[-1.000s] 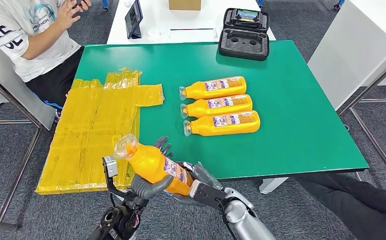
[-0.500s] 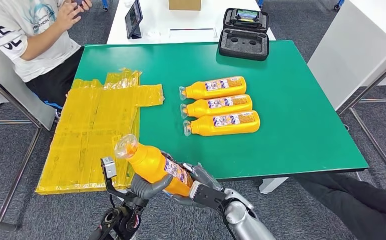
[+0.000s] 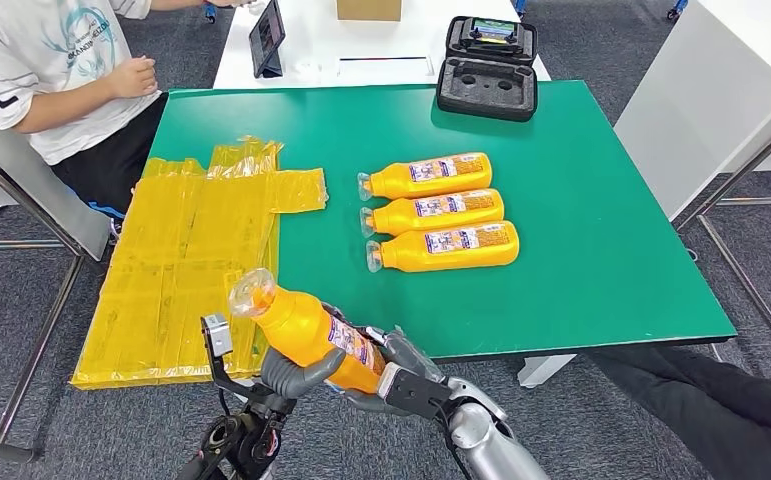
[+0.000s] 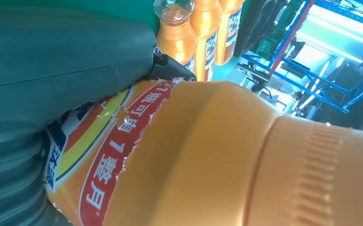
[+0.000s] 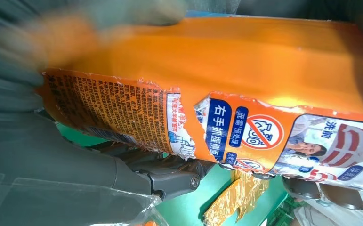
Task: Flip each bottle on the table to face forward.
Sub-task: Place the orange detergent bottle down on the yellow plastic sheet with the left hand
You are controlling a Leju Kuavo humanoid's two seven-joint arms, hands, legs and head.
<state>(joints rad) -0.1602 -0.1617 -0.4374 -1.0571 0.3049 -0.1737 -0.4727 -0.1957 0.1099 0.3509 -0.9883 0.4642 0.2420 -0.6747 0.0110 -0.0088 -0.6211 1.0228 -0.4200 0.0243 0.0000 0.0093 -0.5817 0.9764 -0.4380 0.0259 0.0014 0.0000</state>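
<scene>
Both hands (image 3: 361, 370) grip one bottle (image 3: 306, 328) off the green table (image 3: 601, 250), apparently over grey carpet (image 3: 21, 330).

1. The person (image 3: 51, 70) at the table's far left corner has shifted: the torso now sits further left in the head view.
2. The person's hands, raised together near the top edge a second ago, have come apart.
3. One hand (image 3: 131, 77) has dropped and now lies as a loose fist in front of the chest, just off the green table (image 3: 581, 200) edge.
4. The other arm (image 3: 196, 4) now reaches out along the top of the picture toward the tablet (image 3: 266, 35) on the white table; its hand is cut off by the frame edge.
</scene>
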